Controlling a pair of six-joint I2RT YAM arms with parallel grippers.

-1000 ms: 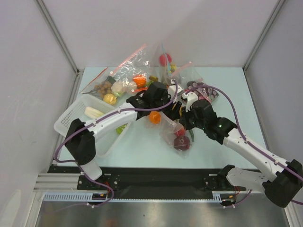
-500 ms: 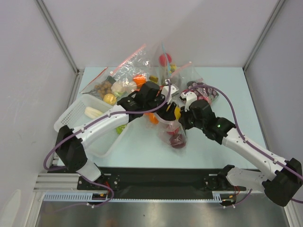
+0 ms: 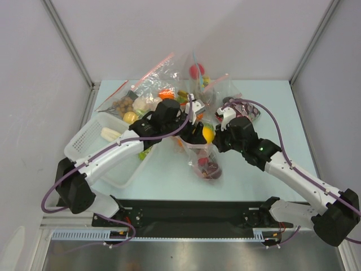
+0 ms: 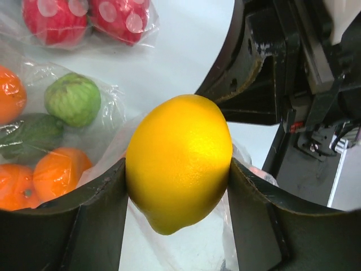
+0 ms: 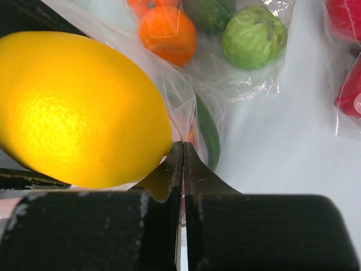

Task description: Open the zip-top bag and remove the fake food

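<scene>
Notes. My left pincer (image 4: 177, 186) is clamped on the yellow lemon (image 4: 179, 152), one finger on each flank. My right pincer (image 5: 182, 169) is pinched flat on a fold of the zip-top bag (image 5: 175, 90), with the lemon just beside its tips. The bag sags below both pincers, a dark red apple (image 3: 211, 168) at its bottom. Beyond the left pincer, oranges (image 4: 56, 172), a green fruit (image 4: 73, 99) and red spotted pieces (image 4: 53, 17) lie under plastic and crowd the table (image 4: 175, 51).

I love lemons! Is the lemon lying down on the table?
No, the left gripper is squeezing the lemon from both sides and holding it up.
</scene>
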